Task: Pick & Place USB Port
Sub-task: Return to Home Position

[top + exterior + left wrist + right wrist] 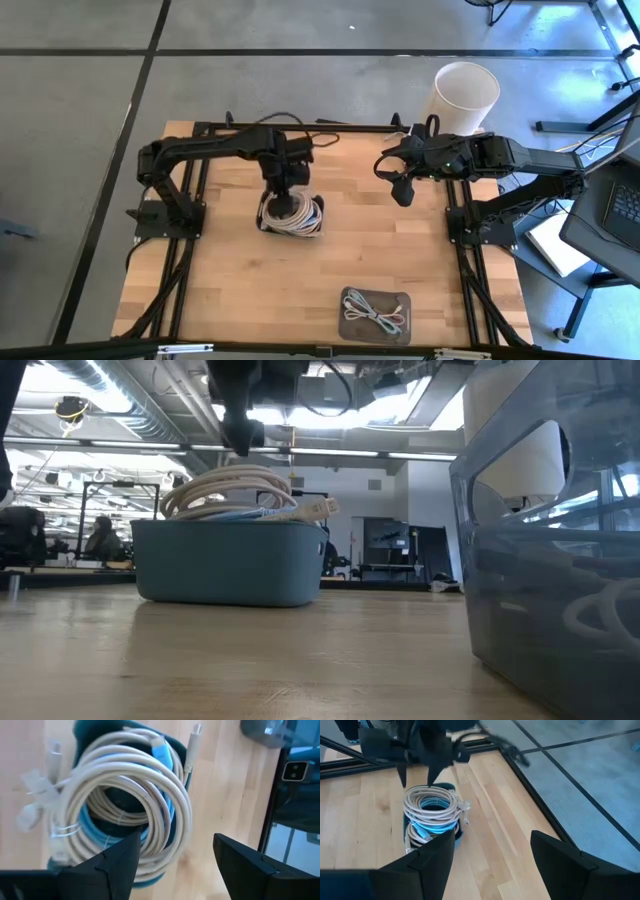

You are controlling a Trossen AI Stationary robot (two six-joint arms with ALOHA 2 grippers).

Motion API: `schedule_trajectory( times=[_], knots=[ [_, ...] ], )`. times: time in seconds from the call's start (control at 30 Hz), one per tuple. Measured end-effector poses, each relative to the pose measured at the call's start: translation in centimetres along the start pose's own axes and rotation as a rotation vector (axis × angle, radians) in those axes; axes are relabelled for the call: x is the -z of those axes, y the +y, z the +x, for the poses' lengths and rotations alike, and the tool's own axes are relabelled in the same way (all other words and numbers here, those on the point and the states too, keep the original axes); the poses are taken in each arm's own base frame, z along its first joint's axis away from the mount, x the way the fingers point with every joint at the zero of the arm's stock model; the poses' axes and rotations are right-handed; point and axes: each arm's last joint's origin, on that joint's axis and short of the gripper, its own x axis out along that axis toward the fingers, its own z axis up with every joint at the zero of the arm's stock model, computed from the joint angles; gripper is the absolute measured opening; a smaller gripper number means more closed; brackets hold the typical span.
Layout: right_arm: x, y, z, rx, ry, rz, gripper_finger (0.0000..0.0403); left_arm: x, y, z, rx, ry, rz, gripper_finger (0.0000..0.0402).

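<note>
A dark teal bin (291,226) stands mid-table, piled with coiled white and light-blue cables (130,795) whose plug ends (192,742) stick out over the rim. Which of these is the USB port I cannot tell. My left gripper (284,198) hangs open just above the coil, pointing steeply down, with nothing between its fingers (431,774). In the low view it (240,435) is clear of the topmost loops. My right gripper (402,194) waits open in the air toward the table's right side, empty, and tilted toward the bin (431,820).
A grey tray (375,316) holding one short cable sits near the table's front edge, right of the middle; it fills the right of the low view (550,570). A white bucket (465,92) stands on the floor beyond the far right corner. Bare wood lies between bin and tray.
</note>
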Motion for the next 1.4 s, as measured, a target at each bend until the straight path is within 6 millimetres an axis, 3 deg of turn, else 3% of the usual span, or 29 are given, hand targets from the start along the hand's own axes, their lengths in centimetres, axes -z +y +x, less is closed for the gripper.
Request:
schedule_trajectory(
  times=[0.37, 0.6, 0.8, 1.0, 1.13, 1.33, 1.4],
  knots=[
    [0.2, 0.0, 0.0, 0.006, 0.015, -0.002, 0.0265, 0.6, -0.9, -8.5, -0.124, -0.110, 0.035, 0.0223],
    [0.2, 0.0, 0.0, 0.005, 0.015, -0.001, 0.0265, 2.8, -2.9, -13.7, -0.288, -0.301, 0.138, 0.0127],
    [-0.1, 0.0, 0.0, 0.007, -0.015, 0.004, 0.0265, 4.5, -4.0, -16.5, -0.342, -0.482, 0.169, 0.0023],
    [-1.0, 0.2, -0.1, -0.010, -0.103, -0.011, 0.0255, 5.2, -5.2, -18.6, -0.360, -0.682, 0.260, 0.0002],
    [-2.1, 0.0, -1.3, -0.051, -0.148, -0.022, 0.0196, 6.2, -6.5, -20.7, -0.366, -0.853, 0.347, 0.0003],
    [-3.4, -0.5, -4.0, -0.145, -0.214, -0.091, 0.0025, 9.0, -8.4, -22.8, -0.301, -0.996, 0.459, 0.0001],
    [-3.6, -0.8, -4.9, -0.156, -0.243, -0.103, 0.0014, 10.0, -8.8, -23.3, -0.298, -1.016, 0.471, 0.0003]
  ],
)
